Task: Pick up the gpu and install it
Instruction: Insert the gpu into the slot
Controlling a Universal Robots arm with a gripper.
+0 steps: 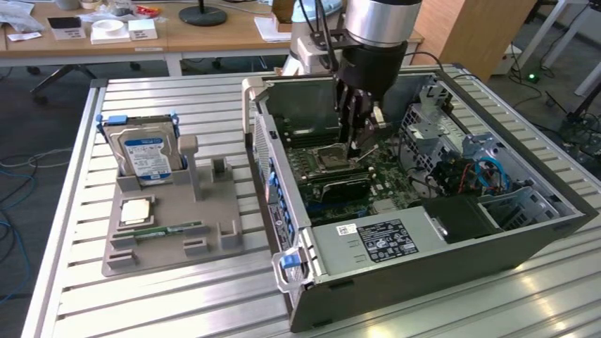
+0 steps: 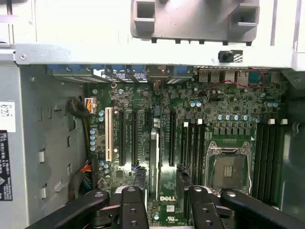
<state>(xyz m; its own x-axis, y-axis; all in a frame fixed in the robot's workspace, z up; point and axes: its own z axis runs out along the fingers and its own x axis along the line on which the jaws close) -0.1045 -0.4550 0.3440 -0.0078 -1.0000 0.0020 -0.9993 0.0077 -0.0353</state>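
Farthest toward the exterior view's left on the slatted table [image 1: 75, 296]: a gray holder [image 1: 216, 236] carrying a hard drive [image 1: 146, 151] upright on edge, a square chip [image 1: 136, 210] lying flat and a narrow memory stick [image 1: 174, 229] beside it. Next, toward the middle and right: an open computer case [image 1: 423, 274] lying on its side, motherboard [image 1: 324, 201] exposed. Reaching down into it near the processor socket [image 1: 333, 153]: the gripper [image 1: 357, 144]. Seen from the wrist: gripper [image 2: 160, 174] open, with dark fingers [image 2: 139, 179] spread and the gpu [image 2: 153, 157] standing on edge between them among the expansion slots, touching neither finger visibly. Unclear whether fully seated.
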